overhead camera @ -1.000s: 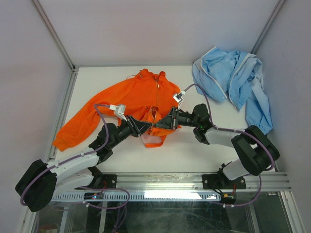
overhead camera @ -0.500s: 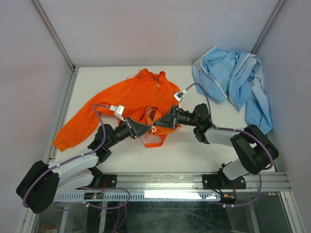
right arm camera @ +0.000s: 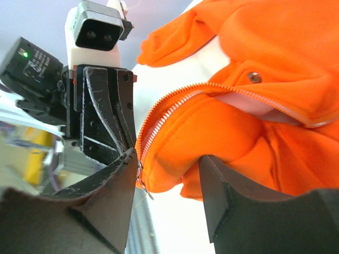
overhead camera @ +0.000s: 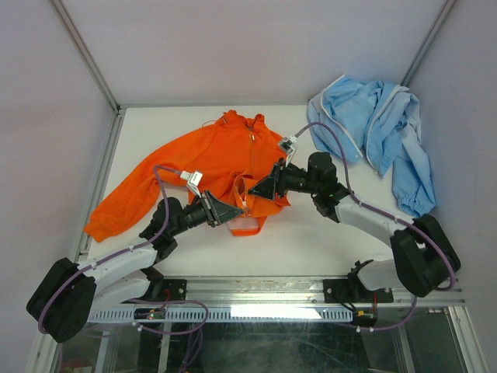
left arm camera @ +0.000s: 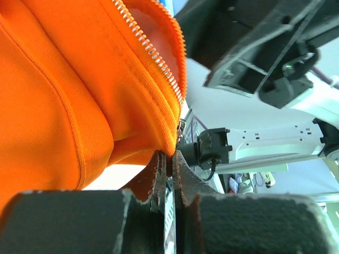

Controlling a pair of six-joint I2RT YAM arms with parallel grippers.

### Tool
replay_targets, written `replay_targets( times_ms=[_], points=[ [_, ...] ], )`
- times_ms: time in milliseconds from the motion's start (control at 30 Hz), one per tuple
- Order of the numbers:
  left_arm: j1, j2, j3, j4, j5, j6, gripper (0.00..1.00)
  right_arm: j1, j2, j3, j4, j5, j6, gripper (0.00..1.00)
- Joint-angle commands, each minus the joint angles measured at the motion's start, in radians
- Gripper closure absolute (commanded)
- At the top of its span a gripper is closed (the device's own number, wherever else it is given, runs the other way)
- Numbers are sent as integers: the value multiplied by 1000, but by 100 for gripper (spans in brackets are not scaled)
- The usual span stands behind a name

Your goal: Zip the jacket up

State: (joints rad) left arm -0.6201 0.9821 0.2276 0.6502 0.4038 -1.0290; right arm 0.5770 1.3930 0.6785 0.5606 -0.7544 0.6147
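Top view: jacket (overhead camera: 206, 155) lay flat on the table (overhead camera: 311, 249), centre to 10 o'clock of the surface. Collar pointed to 12, one sleeve ran out toward 8. Blue garment (overhead camera: 373, 128) was bunched at 2 o'clock, well apart from the jacket.

Left gripper (overhead camera: 235, 211) sat at the jacket's 6 o'clock hem, aimed toward 3. Left wrist view: its fingers (left arm camera: 158, 177) were pressed together, pinching the hem edge right at the bottom end of the zipper (left arm camera: 151, 53). The silver teeth ran up and away toward 11 from the pinch. A small metal piece hung just beside the pinch, too small to tell what it was.

Right gripper (overhead camera: 258, 189) was just beside the left one, on its 1 o'clock side, aimed toward 8. Right wrist view: its jaws were spread, with a bulge of the hem between the fingers (right arm camera: 114, 193). The 3 o'clock finger touched the fabric. The 9 o'clock finger sat just beside the zipper edge; contact there I couldn't tell.

The zipper was open in that view: two rows of teeth parted, pale lining visible between them. A metal snap (right arm camera: 254, 78) sat above the upper row.

Writing: the black module (right arm camera: 29, 63) on the left wrist carried white print and a lit green LED, but the print was too small to read. The white camera (right arm camera: 95, 29) beside it showed no legible marking.
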Motion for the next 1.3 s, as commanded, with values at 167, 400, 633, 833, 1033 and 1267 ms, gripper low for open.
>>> replay_targets(
  times_ms=[167,400,633,833,1033,1267],
  points=[
    [4,-4,59,-40,108,-19,100,130,-367,88,-555,327,-687,41],
    [4,4,68,-49,127,-11,100,414,-456,-42,-467,731,-931,46],
    [4,15,74,-61,139,-3,100,692,-421,-161,-264,1099,-1302,43],
    [6,16,75,-64,145,1,100,796,-343,-231,-18,1240,-1443,42],
    [4,23,81,-64,151,1,100,822,-245,-257,151,1240,-1443,42],
    [4,15,80,-70,156,-2,100,843,-136,-289,336,1424,-1742,44]
  ],
)
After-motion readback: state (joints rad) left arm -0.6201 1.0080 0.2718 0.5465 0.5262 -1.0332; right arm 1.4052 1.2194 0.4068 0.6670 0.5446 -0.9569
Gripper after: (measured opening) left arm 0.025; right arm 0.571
